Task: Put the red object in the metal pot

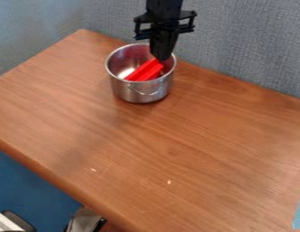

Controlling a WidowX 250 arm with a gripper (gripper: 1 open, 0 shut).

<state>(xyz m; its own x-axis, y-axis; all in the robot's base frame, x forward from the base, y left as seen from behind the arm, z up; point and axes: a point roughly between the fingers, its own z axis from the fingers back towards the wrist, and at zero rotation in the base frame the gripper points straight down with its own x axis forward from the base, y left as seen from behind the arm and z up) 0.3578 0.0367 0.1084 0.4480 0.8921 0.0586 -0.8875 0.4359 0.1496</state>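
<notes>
One camera view looks down at an angle on a brown wooden table that fills most of the frame, its far corner pointing toward the upper left. You see a blue-grey wall behind it along the top and right.

Near that far corner, in the upper middle of the frame, stands the metal pot, round, shiny and upright on the wood. Inside it lies the red object, a bright stick leaning at a slant, its upper end resting toward the pot's right rim and its lower end down in the bowl. It sits fully within the pot.

Your black arm comes down from the top edge of the frame, just above the pot's right rim. The gripper points straight down, its tips hanging over the upper end of the red stick. The jaws are drawn together with nothing between them; the stick is not held. Whether the tips touch the stick or the rim cannot be told from this angle.

A few pale specks mark the wood near the lower middle of the frame.
</notes>
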